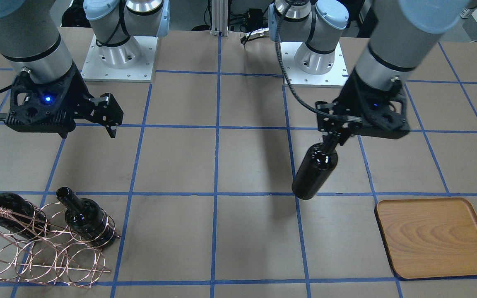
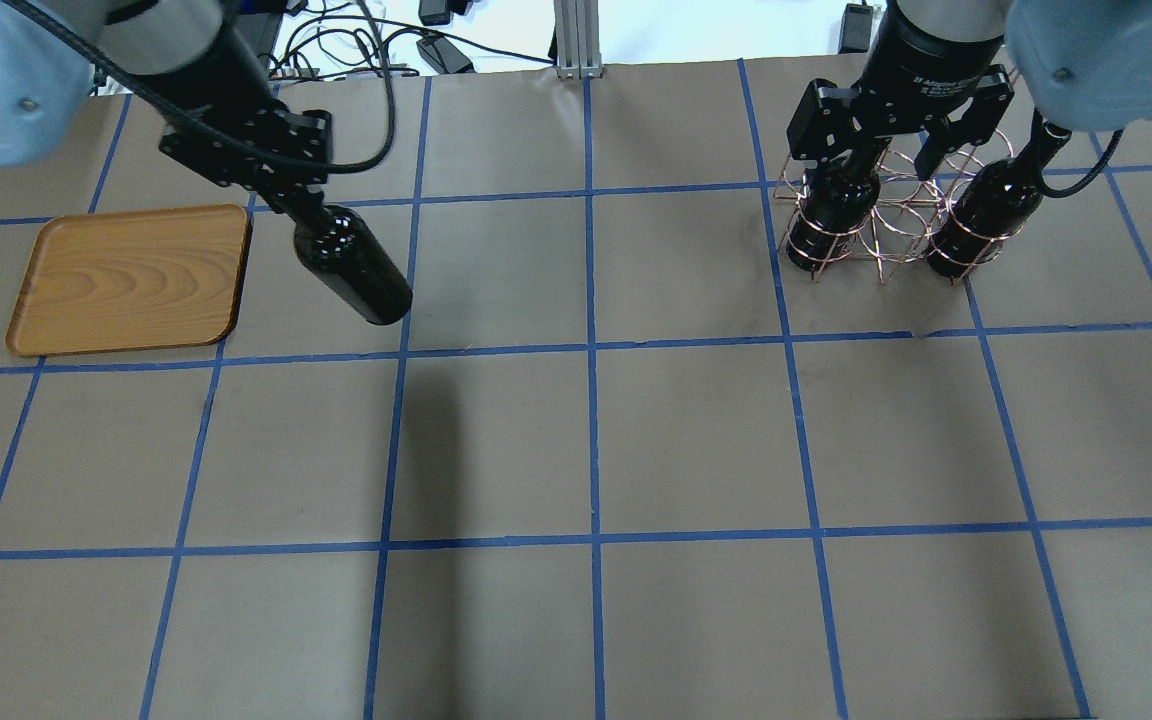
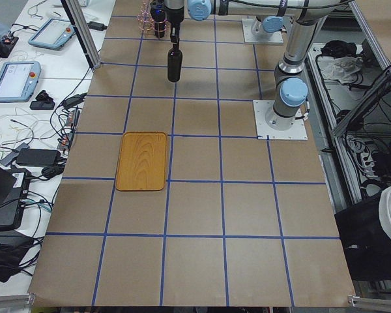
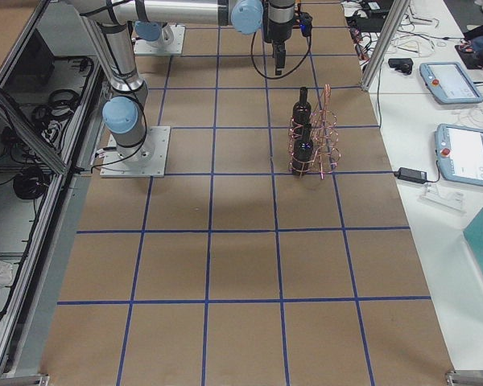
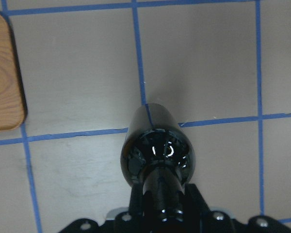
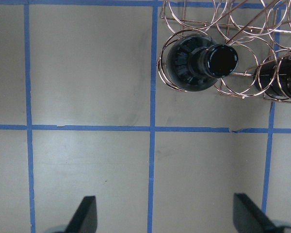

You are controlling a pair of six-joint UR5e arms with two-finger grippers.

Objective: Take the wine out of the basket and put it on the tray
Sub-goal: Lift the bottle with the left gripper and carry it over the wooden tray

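Note:
My left gripper point(image 1: 336, 135) is shut on the neck of a near-black wine bottle point(image 1: 315, 169) and holds it tilted above the table, bottom down. In the overhead view this bottle point(image 2: 353, 266) hangs just right of the wooden tray point(image 2: 131, 278), which holds nothing. The left wrist view looks down the bottle point(image 5: 156, 145), with the tray's corner point(image 5: 2, 92) at left. The copper wire basket point(image 1: 44, 252) holds two more bottles point(image 1: 86, 217) point(image 1: 4, 205). My right gripper point(image 1: 110, 120) is open and empty, above and beside the basket point(image 6: 242, 77); its fingers point(image 6: 86, 214) stand wide apart.
The table is brown with blue tape grid lines. The two arm bases point(image 1: 118, 54) point(image 1: 315, 54) stand on white plates at the robot's edge. Cables, tablets and devices point(image 3: 16, 78) lie beyond the table's end on the left.

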